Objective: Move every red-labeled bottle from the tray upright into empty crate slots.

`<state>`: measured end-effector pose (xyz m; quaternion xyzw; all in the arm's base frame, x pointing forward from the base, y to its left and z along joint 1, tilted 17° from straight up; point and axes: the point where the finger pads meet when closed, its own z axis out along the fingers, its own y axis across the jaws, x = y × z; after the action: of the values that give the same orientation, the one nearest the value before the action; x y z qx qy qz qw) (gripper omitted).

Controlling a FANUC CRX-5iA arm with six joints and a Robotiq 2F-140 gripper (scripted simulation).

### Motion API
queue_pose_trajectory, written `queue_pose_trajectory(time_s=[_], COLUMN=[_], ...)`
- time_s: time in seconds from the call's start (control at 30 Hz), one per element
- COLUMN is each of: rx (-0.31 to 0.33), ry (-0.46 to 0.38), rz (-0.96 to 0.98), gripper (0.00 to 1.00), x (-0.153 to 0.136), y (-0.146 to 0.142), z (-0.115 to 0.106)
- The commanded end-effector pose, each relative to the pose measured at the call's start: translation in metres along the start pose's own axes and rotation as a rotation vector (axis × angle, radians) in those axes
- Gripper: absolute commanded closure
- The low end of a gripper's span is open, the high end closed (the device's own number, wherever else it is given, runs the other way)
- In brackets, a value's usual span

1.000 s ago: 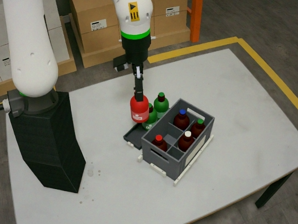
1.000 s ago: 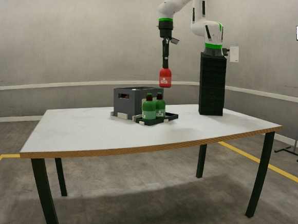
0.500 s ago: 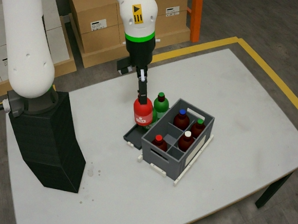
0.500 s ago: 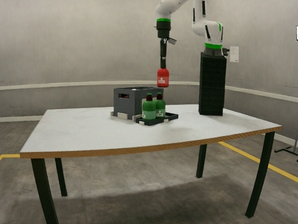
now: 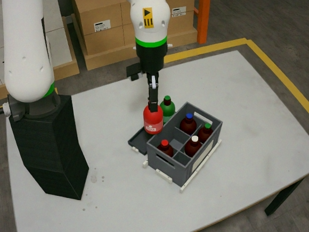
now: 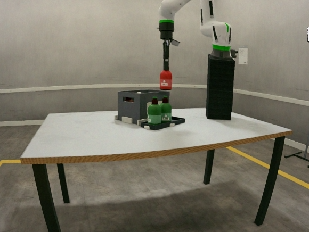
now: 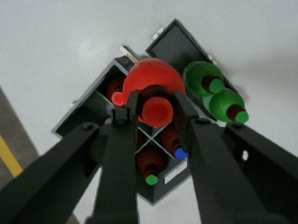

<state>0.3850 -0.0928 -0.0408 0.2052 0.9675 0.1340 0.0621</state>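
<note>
Crate point(image 5: 184, 166) holds four bottles; hand point(image 5: 153, 106) grips red bottle point(image 5: 153, 121) above.

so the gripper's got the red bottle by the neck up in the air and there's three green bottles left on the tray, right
Not quite: two green bottles are left on the tray, not three, as the exterior view shows. The rest holds: the gripper is shut on the neck of the red bottle, which hangs in the air higher than the crate.

tray point(image 5: 136, 140) beside crate point(image 5: 184, 167), bottles in both
</note>
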Motion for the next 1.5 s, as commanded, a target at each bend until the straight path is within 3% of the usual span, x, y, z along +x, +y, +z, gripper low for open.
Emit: queue_pose_trajectory(time_s=[0.0,1.47], rx=[0.0,0.0], ry=[-0.001,-0.001], rz=[0.0,0.0], gripper=[0.9,0.9], x=[-0.006,-0.066], y=[-0.006,-0.082], z=[0.0,-0.001])
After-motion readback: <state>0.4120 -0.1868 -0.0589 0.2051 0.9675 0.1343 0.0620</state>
